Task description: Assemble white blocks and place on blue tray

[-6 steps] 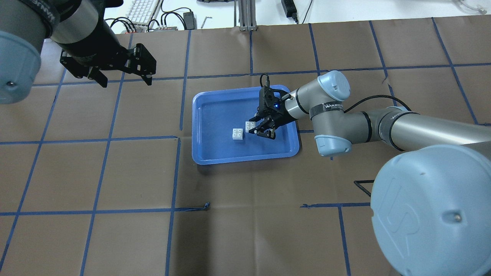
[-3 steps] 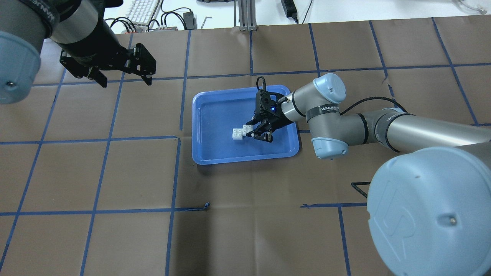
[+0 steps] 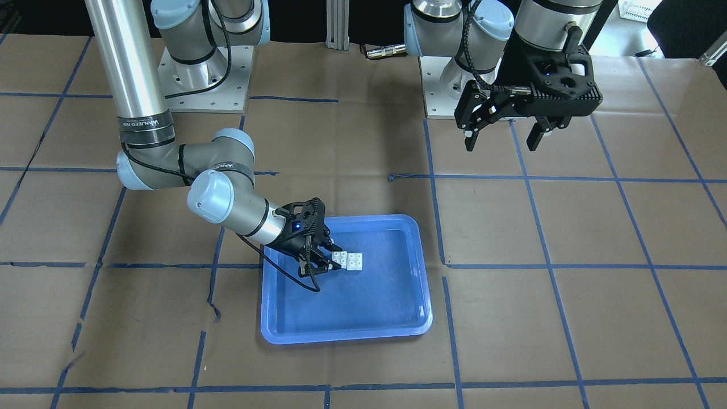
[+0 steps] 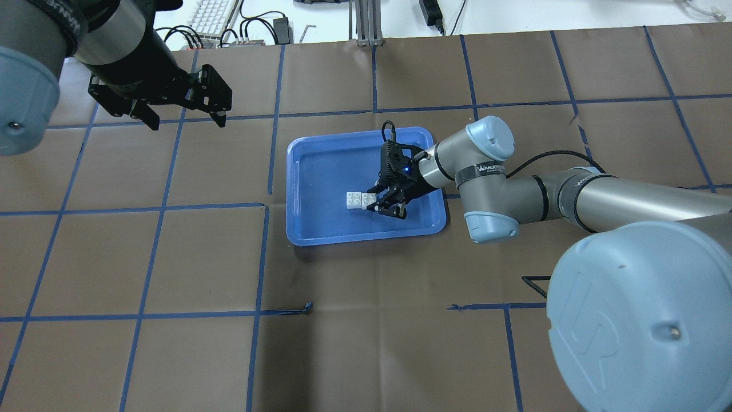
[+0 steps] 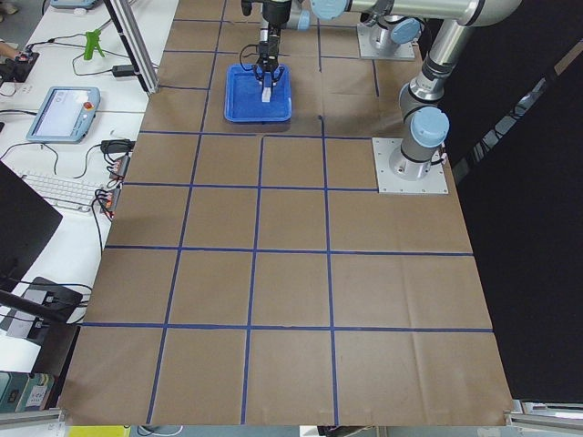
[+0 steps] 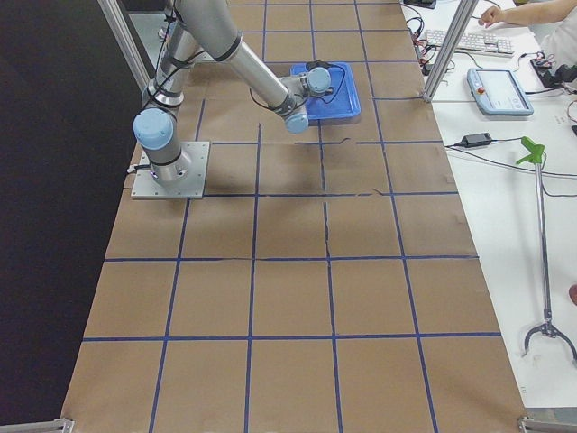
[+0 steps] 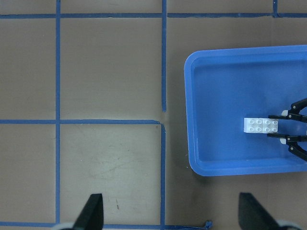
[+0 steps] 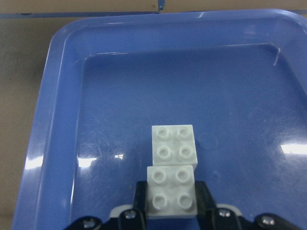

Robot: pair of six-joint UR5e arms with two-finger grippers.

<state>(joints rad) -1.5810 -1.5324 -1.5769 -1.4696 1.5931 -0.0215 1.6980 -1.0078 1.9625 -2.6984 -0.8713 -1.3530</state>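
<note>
The blue tray [image 4: 320, 229] lies mid-table. Two white blocks rest side by side on its floor, touching. My right gripper [image 4: 383, 203] is low in the tray, shut on the nearer white block [image 8: 171, 194], which butts against the other white block [image 8: 173, 145]. In the front view the held block [image 3: 341, 258] sits left of the free one [image 3: 355, 261]. My left gripper [image 4: 187, 121] is open and empty, high above the table, well away from the tray. The left wrist view shows both blocks [image 7: 260, 125] in a row.
Brown paper with blue tape lines covers the table [image 4: 171, 257]. The tray's raised rim [image 8: 62, 120] surrounds the blocks. A keyboard and cables [image 4: 214, 17] lie beyond the far edge. The arm bases [image 3: 204, 74] stand on the robot's side of the table.
My right gripper has slid left across the tray with its white block, closing the gap until it touches the other block. The left arm has not moved.
</note>
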